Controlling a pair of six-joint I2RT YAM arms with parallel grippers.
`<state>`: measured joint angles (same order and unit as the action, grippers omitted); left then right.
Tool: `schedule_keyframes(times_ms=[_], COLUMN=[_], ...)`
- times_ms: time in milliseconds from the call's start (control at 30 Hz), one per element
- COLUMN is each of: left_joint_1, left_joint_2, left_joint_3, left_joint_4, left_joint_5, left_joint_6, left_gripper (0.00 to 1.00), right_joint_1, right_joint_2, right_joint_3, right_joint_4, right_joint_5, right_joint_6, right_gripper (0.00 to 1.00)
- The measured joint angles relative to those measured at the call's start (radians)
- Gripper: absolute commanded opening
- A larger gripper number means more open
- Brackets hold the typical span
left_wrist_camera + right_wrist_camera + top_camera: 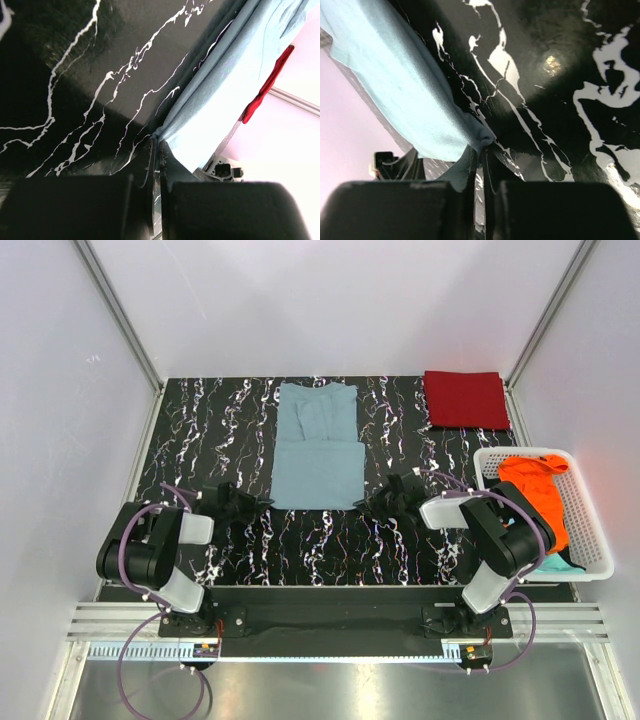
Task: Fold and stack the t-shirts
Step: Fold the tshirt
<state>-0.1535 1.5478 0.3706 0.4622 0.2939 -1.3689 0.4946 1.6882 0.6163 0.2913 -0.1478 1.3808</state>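
The grey-blue t-shirt [317,447] lies flat in the middle of the table, sleeves folded in, collar at the far end. My left gripper [262,504] is shut on its near left corner [160,134]. My right gripper [368,503] is shut on its near right corner [482,141]. The dark red t-shirt [465,399] lies folded at the far right; a strip of it shows in the left wrist view [265,85]. The bright orange t-shirt [536,492] is bunched in the white basket [590,530], with a bit of the teal t-shirt [556,563] under it.
The table is black with white marbling [200,430]. White walls and metal posts close in the back and sides. The basket stands at the right edge beside the right arm.
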Motion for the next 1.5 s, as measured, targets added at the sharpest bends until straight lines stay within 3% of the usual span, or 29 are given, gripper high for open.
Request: schedule_keyframes(times_ms=[267, 533, 867, 1033, 1133, 1500], left_joint_1=[0.005, 0.003, -0.096, -0.105, -0.106, -0.108], left_joint_2=[-0.097, -0.470, -0.784, -1.123, -1.244, -1.344], left_joint_3=[-0.018, -0.080, -0.233, -0.219, -0.207, -0.124], left_joint_4=[-0.097, -0.308, -0.579, -0.763, -0.830, -1.072], left_joint_5=[0.044, 0.089, 0.132, 0.117, 0.126, 0.188], left_joint_6=[0.041, 0.099, 0.101, 0.107, 0.102, 0.105], left_gripper=[0.00, 0.00, 0.00, 0.00, 0.00, 0.00], right_joint_1=[0.000, 0.013, 0.125, 0.155, 0.171, 0.258], right_joint_2=[-0.068, -0.212, -0.529, -0.710, -0.798, -0.944], right_joint_3=[0.027, 0.013, -0.079, -0.151, -0.164, -0.145], right_joint_4=[-0.140, -0.249, -0.454, -0.577, -0.660, -0.848], right_joint_5=[-0.026, -0.111, -0.124, -0.121, -0.124, -0.127], right_joint_6=[-0.114, -0.184, -0.198, -0.187, -0.181, -0.171], right_gripper=[0.01, 0.01, 0.01, 0.01, 0.01, 0.01])
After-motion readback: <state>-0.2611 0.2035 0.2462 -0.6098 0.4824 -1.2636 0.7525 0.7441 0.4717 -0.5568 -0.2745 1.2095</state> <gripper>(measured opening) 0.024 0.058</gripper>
